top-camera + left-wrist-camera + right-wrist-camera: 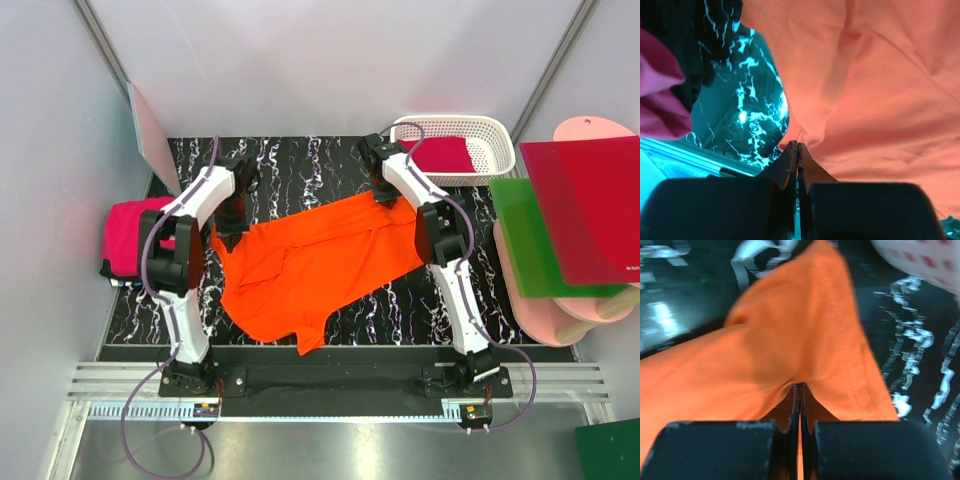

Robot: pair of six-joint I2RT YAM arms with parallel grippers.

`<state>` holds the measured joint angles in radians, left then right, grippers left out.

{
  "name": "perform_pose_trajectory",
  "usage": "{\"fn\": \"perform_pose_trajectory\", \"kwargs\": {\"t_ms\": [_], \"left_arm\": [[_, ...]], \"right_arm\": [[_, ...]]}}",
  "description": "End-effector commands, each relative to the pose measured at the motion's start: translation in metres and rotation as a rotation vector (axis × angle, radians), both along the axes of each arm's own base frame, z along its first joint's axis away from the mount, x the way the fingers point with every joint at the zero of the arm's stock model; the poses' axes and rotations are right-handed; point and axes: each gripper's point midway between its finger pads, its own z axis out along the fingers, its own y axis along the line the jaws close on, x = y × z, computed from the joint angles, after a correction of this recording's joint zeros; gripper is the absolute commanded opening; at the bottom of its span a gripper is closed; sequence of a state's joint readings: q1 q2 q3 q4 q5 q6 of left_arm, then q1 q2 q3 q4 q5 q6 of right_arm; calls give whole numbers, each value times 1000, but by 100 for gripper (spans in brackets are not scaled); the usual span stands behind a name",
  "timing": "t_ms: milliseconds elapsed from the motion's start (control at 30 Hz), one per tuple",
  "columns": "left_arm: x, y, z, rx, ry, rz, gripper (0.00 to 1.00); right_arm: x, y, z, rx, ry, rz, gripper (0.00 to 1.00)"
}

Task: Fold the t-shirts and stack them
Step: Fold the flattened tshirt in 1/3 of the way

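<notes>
The bright orange t-shirt [315,262] is stretched across the marbled black table, sagging toward the front. My left gripper [231,222] is shut on its left edge; the left wrist view shows the jaws [797,146] pinched on the orange cloth [875,90]. My right gripper [385,192] is shut on the shirt's far right corner; the right wrist view shows the jaws [800,387] closed on a hemmed fold [790,335]. A folded magenta shirt [132,237] lies at the table's left edge. Another crimson shirt [442,155] lies in the white basket [500,140].
Stiff red [590,210] and green [530,240] plastic sheets rest on pale pink boards [570,310] at the right. A grey board [150,135] leans at the back left. Curtain walls enclose the back and sides.
</notes>
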<state>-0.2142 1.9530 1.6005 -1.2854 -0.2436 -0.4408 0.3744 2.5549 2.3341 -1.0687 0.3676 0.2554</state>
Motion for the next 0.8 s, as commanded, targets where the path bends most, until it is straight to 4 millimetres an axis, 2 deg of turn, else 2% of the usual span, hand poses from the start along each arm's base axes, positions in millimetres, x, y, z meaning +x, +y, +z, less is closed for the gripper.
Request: {"fn": "perform_pose_trajectory", "kwargs": {"t_ms": [0,200,233,300,333,367,433,467,533,567,633,667,733,767], "left_arm": [[21,0,1,25,-28,-13,0],[48,-13,-22,-12,4,-18,0],[51,-15,-34,-11,33,-18,0],[66,-22,-35,-16,19,-19,0],[64,-23,-48,-5,70,-19,0],[72,-28,-48,-4,52,-15,0],[71,-31,-61,-3,81,-13,0],[70,-30,-65,12,87,-10,0],[69,-25,-73,53,105,-13,0],[73,-24,-72,62,96,-8,0],[78,-17,-73,109,88,-1,0],[89,-18,-69,117,46,17,0],[103,-12,-66,161,-6,31,0],[118,-15,-56,159,-70,53,0]], "right_arm": [[-6,-37,9,-148,-11,-68,0],[-16,-45,14,-183,-4,-81,0],[-19,-47,13,-190,2,-82,0],[-21,-51,19,-202,-6,-89,0],[-24,-54,19,-212,0,-91,0],[-25,-55,25,-216,-9,-93,0],[-31,-58,25,-225,3,-95,0],[-32,-57,32,-214,-8,-99,0],[-39,-59,33,-211,2,-105,0],[-40,-60,43,-206,-18,-116,0],[-45,-63,51,-210,-20,-124,0],[-46,-63,62,-200,-42,-136,0],[-50,-63,73,-189,-53,-141,0],[-51,-63,86,-172,-79,-147,0]]}}
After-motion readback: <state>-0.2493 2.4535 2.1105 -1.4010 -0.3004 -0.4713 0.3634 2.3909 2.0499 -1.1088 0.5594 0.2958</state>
